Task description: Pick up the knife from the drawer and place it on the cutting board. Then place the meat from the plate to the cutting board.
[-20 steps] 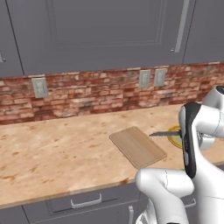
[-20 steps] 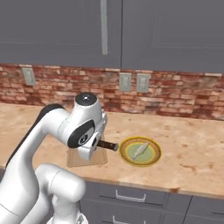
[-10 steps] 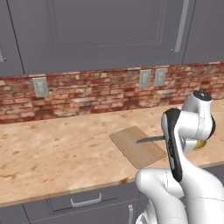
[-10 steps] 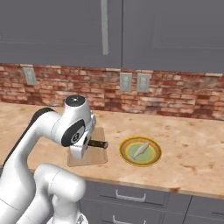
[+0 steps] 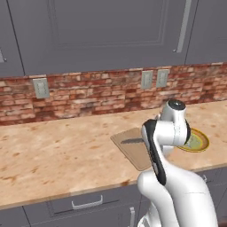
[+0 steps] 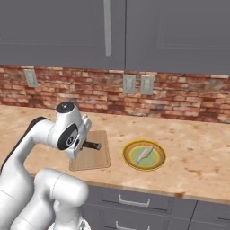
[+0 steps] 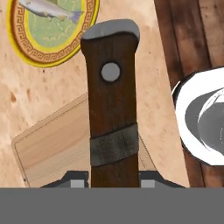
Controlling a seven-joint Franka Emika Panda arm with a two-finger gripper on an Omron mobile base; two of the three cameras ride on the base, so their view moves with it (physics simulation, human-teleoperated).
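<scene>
My gripper (image 7: pixel 112 179) is shut on the knife (image 7: pixel 111 109), clamping the dark brown handle low down between both fingertips. The knife lies level over the light-brown cutting board (image 5: pixel 133 153): its thin blade (image 5: pixel 132 141) points left across the board in the left base view, and its handle (image 6: pixel 92 145) sticks out from my hand in the right base view. I cannot tell whether it touches the board (image 6: pixel 94 158). The yellow-rimmed plate (image 6: pixel 144 156) sits just right of the board with the pale meat (image 6: pixel 143 154) on it. The drawer is in view.
The brick backsplash with wall outlets (image 6: pixel 137 84) runs behind the counter, under grey upper cabinets. Grey cabinet fronts with handles (image 5: pixel 84 204) sit below the counter edge. Bare counter (image 5: pixel 57 155) stretches to the left of the board.
The arm has swung left with the knife, from beside the plate to over the cutting board. The plate and meat have not moved.
</scene>
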